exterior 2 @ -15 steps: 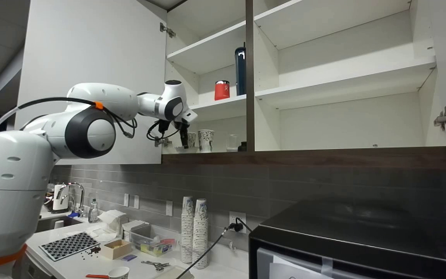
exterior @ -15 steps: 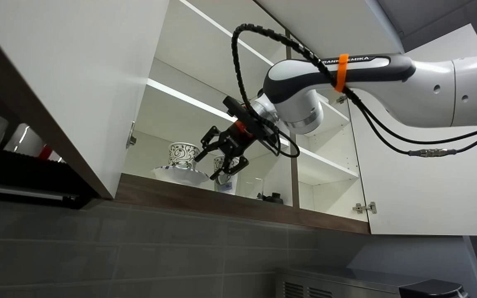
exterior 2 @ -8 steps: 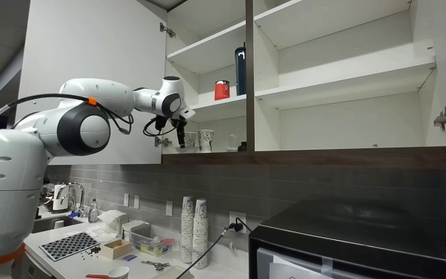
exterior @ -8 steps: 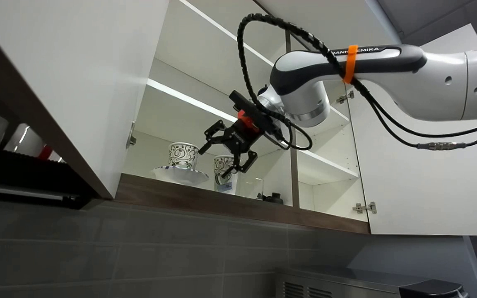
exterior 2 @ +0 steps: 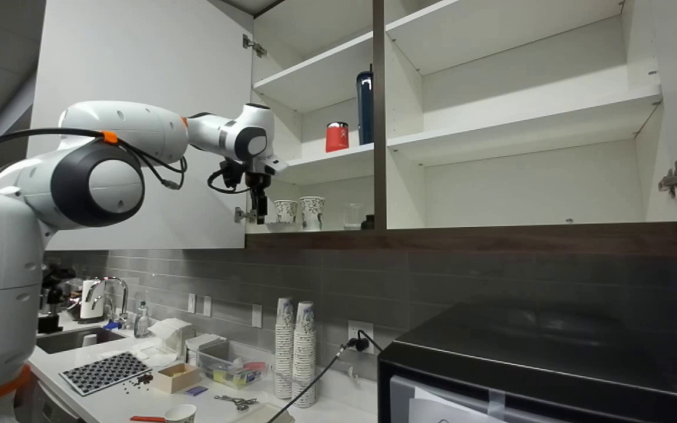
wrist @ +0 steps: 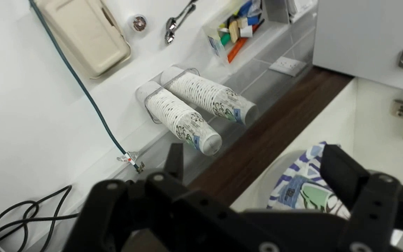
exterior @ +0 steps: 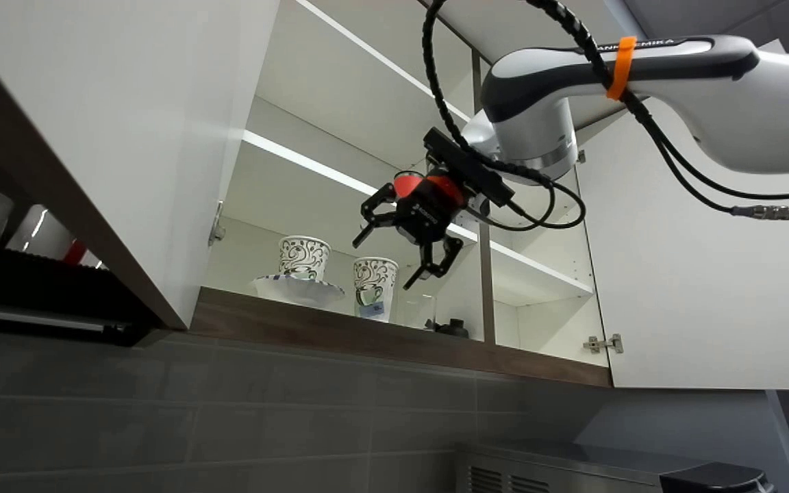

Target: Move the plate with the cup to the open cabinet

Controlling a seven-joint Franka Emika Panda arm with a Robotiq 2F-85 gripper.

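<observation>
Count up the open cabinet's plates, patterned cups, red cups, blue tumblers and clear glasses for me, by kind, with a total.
Plate: 1
Patterned: 2, short cup and taller cup
Red cup: 1
Blue tumbler: 1
Clear glass: 1
Total: 6

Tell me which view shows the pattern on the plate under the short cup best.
The wrist view: the striped plate is seen from above, large, though the gripper hides part. Both exterior views show it side-on and smaller, with little pattern visible.
</observation>
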